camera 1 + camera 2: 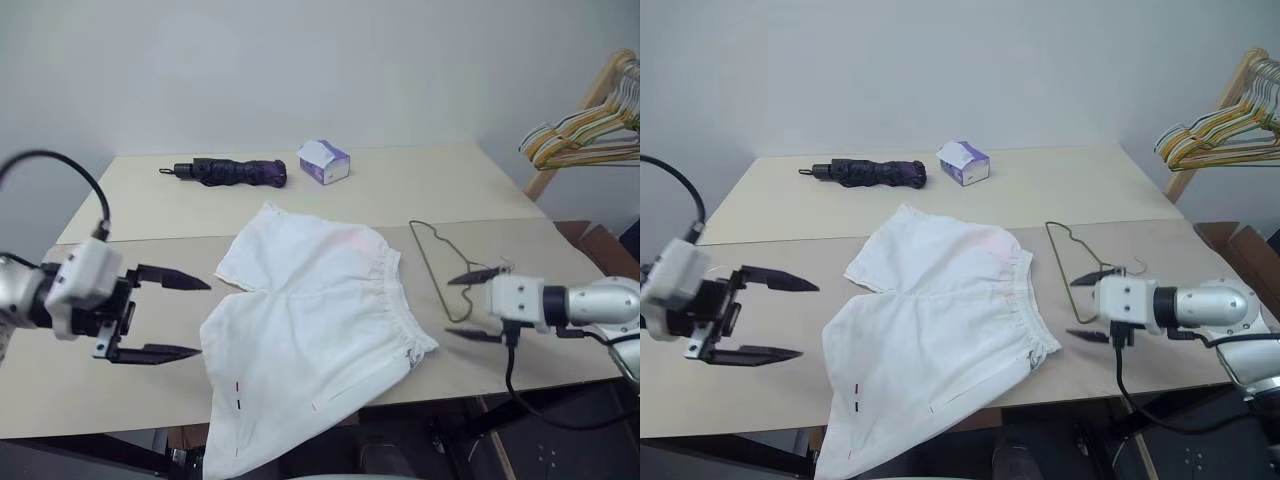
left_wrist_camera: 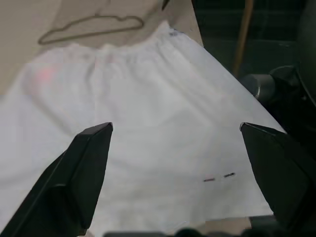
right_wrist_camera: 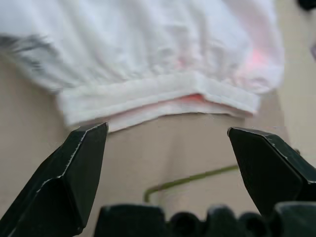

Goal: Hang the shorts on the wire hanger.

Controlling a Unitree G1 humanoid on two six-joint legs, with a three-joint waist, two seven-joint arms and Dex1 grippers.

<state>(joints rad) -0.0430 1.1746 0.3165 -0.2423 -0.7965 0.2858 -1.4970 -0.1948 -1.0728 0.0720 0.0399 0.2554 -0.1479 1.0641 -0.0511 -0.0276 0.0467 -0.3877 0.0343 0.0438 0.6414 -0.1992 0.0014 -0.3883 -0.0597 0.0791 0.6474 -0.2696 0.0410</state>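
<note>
The white shorts point(image 1: 310, 320) lie spread flat on the table point(image 1: 120, 260), elastic waistband toward the right and one leg drooping over the front edge. The thin wire hanger point(image 1: 435, 260) lies flat just right of the waistband. My left gripper point(image 1: 203, 318) hovers open at the shorts' left edge, pointing at the cloth, with nothing between its fingers. My right gripper point(image 1: 450, 307) is open and empty beside the hanger's near end, pointing at the waistband. The left wrist view looks across the shorts point(image 2: 148, 123) to the hanger point(image 2: 89, 27). The right wrist view shows the waistband point(image 3: 163, 89) and a stretch of hanger wire point(image 3: 192, 180).
A folded dark purple umbrella point(image 1: 235, 172) and a small tissue box point(image 1: 324, 161) sit at the back of the table. A bunch of yellow and green hangers point(image 1: 590, 130) hangs on a wooden rack at the far right.
</note>
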